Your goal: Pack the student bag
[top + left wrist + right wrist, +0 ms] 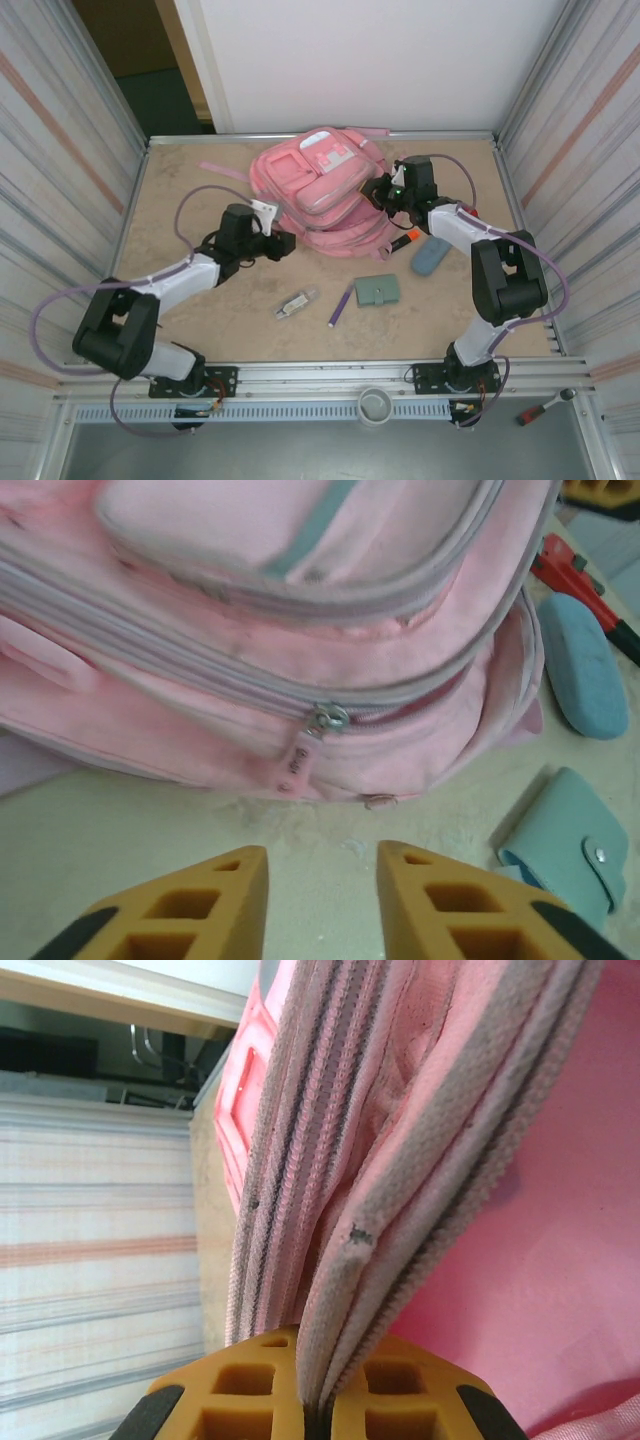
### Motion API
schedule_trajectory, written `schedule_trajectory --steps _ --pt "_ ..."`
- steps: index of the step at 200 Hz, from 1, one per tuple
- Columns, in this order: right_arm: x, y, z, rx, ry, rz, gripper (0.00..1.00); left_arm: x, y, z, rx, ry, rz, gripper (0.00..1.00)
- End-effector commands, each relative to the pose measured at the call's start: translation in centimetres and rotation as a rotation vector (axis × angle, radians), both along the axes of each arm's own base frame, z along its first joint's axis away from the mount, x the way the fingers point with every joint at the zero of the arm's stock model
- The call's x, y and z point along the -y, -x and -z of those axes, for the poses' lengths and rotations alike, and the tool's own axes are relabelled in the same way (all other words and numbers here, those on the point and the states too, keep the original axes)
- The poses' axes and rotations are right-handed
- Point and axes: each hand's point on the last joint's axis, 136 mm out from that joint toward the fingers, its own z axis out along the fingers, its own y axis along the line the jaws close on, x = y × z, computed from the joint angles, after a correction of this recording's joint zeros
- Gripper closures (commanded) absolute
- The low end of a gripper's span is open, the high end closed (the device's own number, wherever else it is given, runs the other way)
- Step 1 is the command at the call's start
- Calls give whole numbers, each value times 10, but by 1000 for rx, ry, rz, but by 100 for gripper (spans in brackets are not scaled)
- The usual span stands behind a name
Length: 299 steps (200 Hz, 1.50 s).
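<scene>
- The left gripper (322,852), with yellow-orange ribbed fingers, stands partly open. Nothing lies between its jaws, and it hovers low over the beige table (150,830).
- Just ahead of it is the side of the large pink fabric backpack, the student bag (300,680). A pink zip pull (298,760) hangs there from a metal slider, untouched.
- The right gripper (314,1355) is pinched tight on a grey-edged zip seam of the student bag, and the fabric runs up out of its jaws.
- The student bag lies at the far middle of the table, pale front patches up, between the two grippers.
- Off its near right corner lie a short orange marker (405,239) and an oval grey-blue pouch (430,257).
- Nearer the arm bases lie a teal snap wallet (378,290), a purple pen (341,304) and a small pale object (296,303) that cannot be identified.
</scene>
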Motion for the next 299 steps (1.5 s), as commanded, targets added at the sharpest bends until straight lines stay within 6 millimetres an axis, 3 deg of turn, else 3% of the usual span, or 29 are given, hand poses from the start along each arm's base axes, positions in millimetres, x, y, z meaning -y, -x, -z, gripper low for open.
schedule_trajectory --steps 1,64,98,210,251,299 --pt "-8 -13 -21 74 -20 -10 100 11 -11 6 21 -10 49 60" --pt "-7 -12 -18 68 -8 -20 100 35 -26 10 9 20 150 51" --pt "-9 -12 -17 65 -14 -30 100 35 -33 26 -21 -23 143 50" --pt "-6 -13 -15 63 -11 -23 100 46 -25 43 -100 80 218 60" --pt "-8 -12 -12 57 -12 -28 100 46 -33 44 -89 68 204 70" --pt "1 -15 -10 51 2 -37 100 39 -31 42 -76 46 184 94"
